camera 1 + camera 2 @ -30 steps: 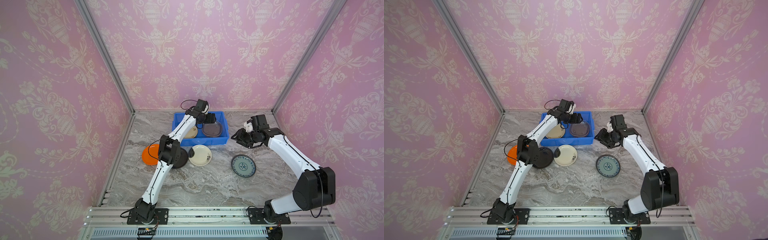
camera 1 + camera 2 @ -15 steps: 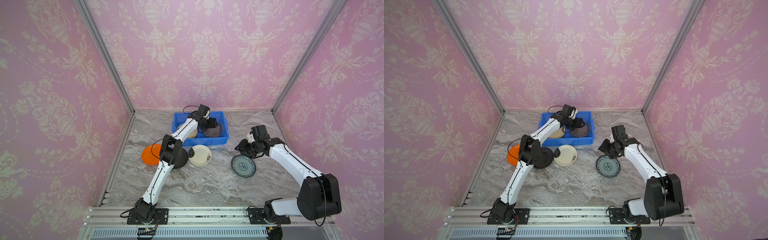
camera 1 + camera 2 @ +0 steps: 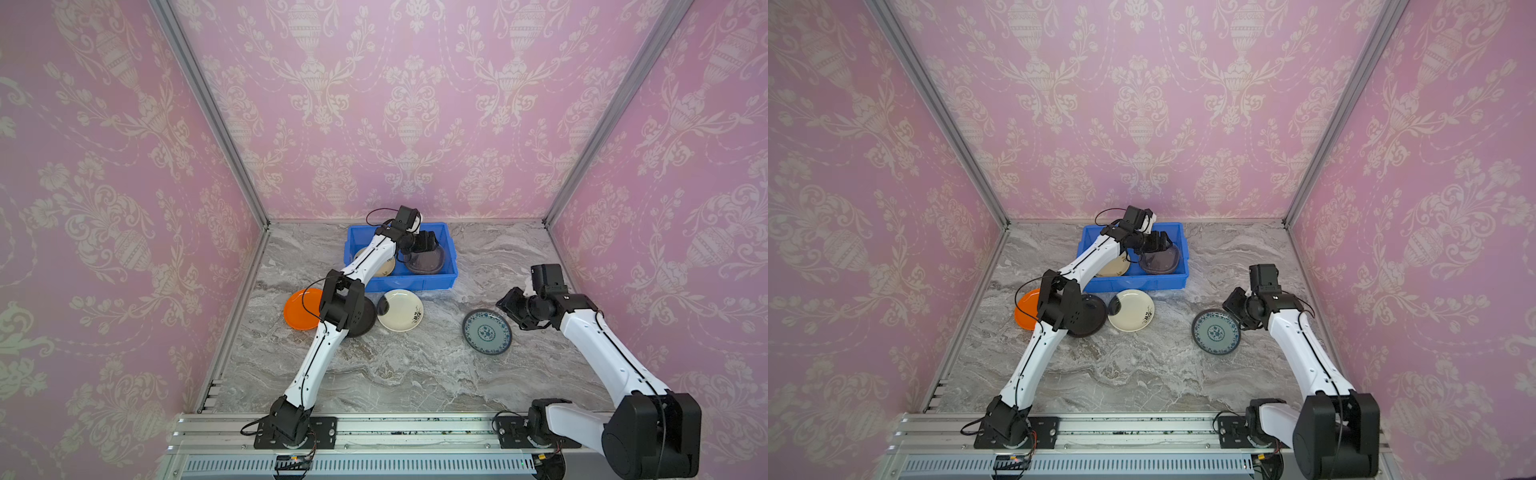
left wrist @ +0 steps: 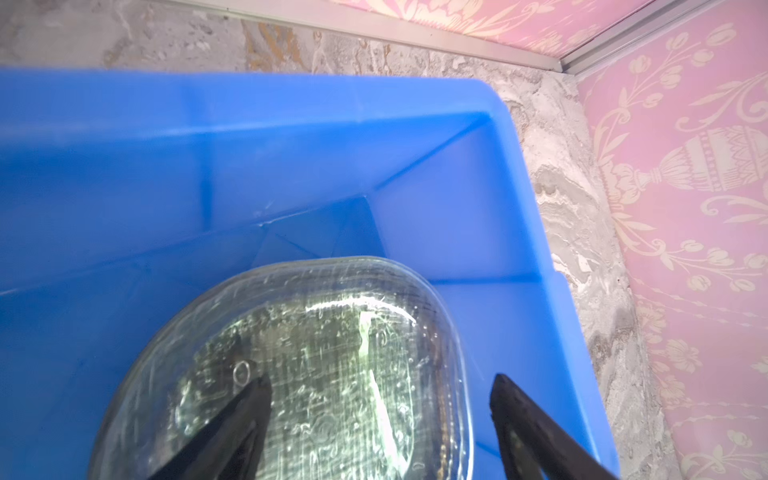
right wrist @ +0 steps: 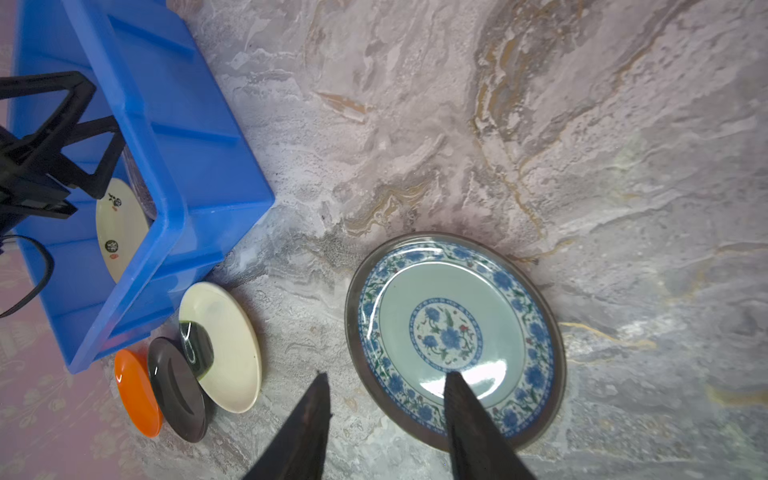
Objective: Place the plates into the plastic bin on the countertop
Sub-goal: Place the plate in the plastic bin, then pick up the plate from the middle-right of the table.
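- jaws of the left gripper (image 4: 376, 386) gape wide inside the blue bin (image 4: 249, 145), one finger over the glass plate (image 4: 332, 332) and one past its rim, gripping nothing.
- right gripper (image 5: 386, 374) is half open, hovering above the countertop by the back right edge of the blue-patterned plate (image 5: 449, 332), not clamped.
- orange plate (image 3: 299, 309), black plate (image 3: 365, 320) and cream plate (image 3: 401, 309) lie beside the bin.

Bright, even light from overhead — soft, faint shadows.
Reads sharp in both top views, stretches the wallpaper (image 3: 83, 208) toward the edges; glares white off the glass plate (image 4: 332, 353) and the blue-patterned plate (image 5: 453, 336); blurs the dark fingers (image 5: 307, 428) and the plastic bin (image 4: 249, 91) in the wrist views.
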`<state>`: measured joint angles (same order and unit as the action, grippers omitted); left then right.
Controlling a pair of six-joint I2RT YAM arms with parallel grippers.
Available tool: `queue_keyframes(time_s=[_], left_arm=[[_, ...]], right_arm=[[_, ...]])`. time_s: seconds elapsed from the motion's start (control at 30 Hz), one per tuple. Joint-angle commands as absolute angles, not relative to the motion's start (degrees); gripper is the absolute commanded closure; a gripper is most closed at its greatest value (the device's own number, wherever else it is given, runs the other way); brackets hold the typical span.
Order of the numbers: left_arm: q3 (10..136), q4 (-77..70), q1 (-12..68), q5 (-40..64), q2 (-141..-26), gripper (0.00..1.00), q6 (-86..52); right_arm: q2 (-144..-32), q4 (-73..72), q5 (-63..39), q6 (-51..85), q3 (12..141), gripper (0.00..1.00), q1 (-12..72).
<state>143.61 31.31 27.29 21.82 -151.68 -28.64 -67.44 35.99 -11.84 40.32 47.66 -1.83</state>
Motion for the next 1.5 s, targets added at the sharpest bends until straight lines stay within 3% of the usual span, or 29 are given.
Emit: queue_keyframes(time_s=[0.0, 0.13, 0.37, 0.7, 1.0, 1.47], left_arm=[[144.54, 30.69, 27.82, 23.16, -145.34, 0.14, -29.71], [137.88, 27.51, 28.19, 24.08, -137.40, 0.14, -29.71], [115.36, 17.17, 28.47, 25.34, -119.71, 0.13, -29.95], [98.30, 22.01, 28.39, 20.17, -104.47, 0.11, -24.48], [88.03, 17.29, 28.20, 21.20, -99.39, 0.10, -27.53], [82.75, 11.49, 27.53, 23.95, -99.24, 0.12, -31.29]], right_arm=[[-65.92, 38.69, -8.97, 40.50, 44.83, 0.55, -3.70], [-63.56, 38.76, -6.14, 42.03, 41.85, 0.56, -4.98], [-56.82, 36.62, -4.93, 49.14, 33.43, 0.59, -5.27], [-51.00, 35.69, -6.44, 53.52, 26.06, 0.61, -5.27], [-51.84, 30.19, -9.42, 53.95, 23.14, 0.65, -5.27], [-54.35, 20.40, -11.85, 55.38, 16.90, 0.65, -5.27]])
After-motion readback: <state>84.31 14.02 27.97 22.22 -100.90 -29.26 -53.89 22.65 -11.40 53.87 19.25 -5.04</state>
